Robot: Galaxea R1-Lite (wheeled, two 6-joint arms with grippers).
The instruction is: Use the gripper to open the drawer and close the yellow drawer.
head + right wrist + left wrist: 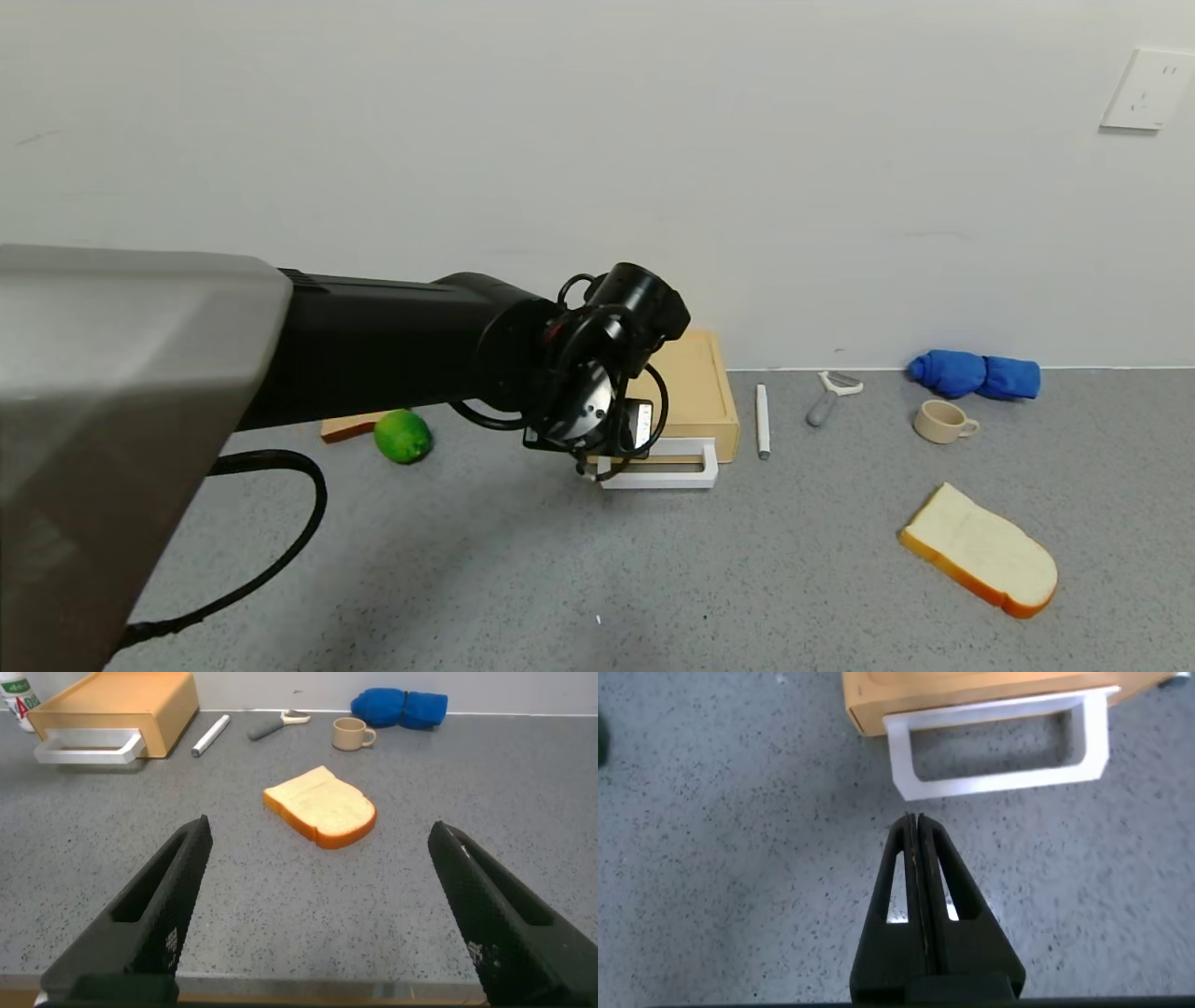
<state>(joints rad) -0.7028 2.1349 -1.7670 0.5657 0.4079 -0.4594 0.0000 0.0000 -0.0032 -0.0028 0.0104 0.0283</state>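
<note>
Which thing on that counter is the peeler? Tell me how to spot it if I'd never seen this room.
Start at the tan drawer box against the white wall, near the left claw. To its right lies a slim white pen, and just past that the peeler. It has a grey handle and a white forked head, unlike the plain straight pen and the beige cup further right.

The drawer [695, 392] is showing a pale yellow-tan, with its handle [665, 467] standing out in white. The table [597, 569] is showing grey with fine dark speckles. The lime [403, 436] is glowing bright green beside an orange-brown board [347, 427]. The cloth [976, 375] is showing vivid blue, the cup [943, 421] beige, and the bread slice [980, 549] cream-white with an orange-brown crust. The marker [763, 420] is showing white, the peeler [831, 397] grey and white. The left gripper [915, 826] is showing black.
</note>
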